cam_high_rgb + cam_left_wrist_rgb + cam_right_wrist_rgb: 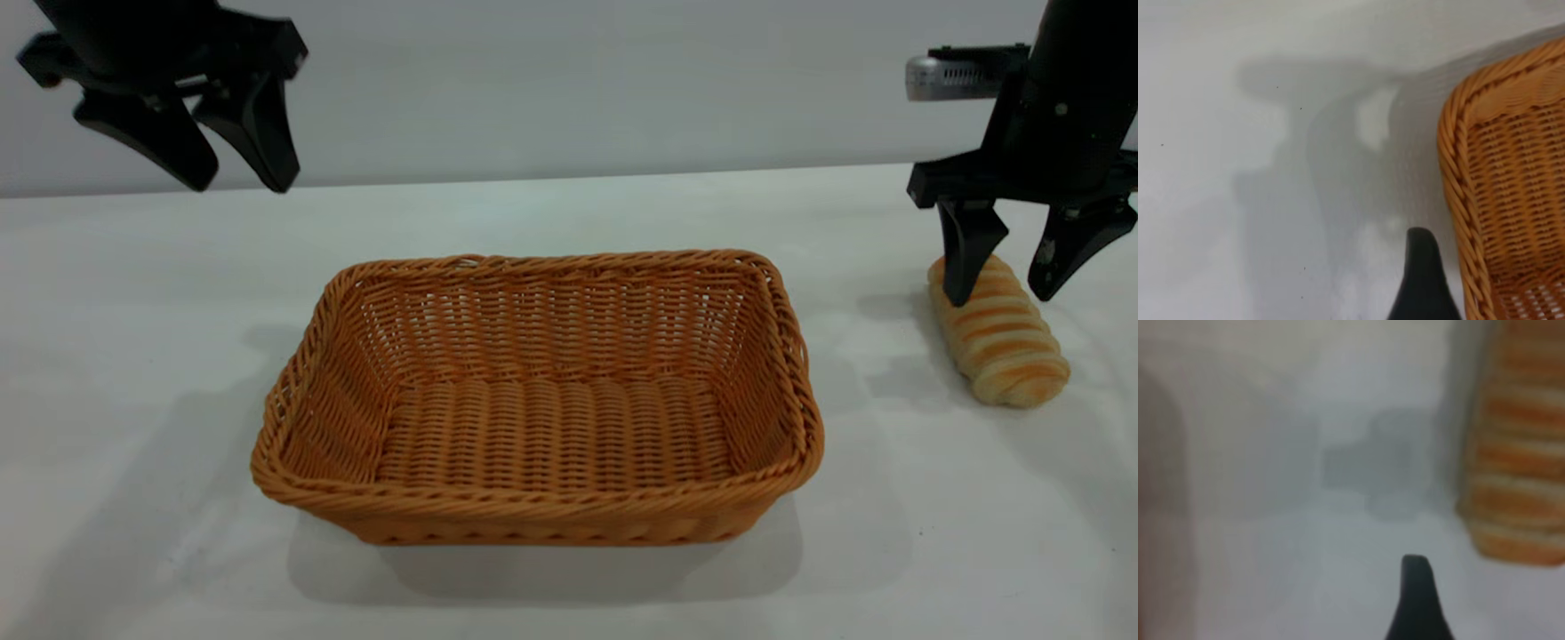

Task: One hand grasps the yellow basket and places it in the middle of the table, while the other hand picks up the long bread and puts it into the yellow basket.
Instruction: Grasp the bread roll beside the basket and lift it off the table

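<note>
Basket placed, bread pickup under way.
The yellow basket (538, 400) sits empty at frame centre on the table (133, 533); mid-right, the open right gripper (1012, 289) straddles the long bread (1000, 338), needing descent and closing; upper left, the left gripper (238, 182) hangs open.

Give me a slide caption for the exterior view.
Empty yellow basket mid-table; right pincer open astride the long bread's far end, left pincer open, raised at the far left.
</note>
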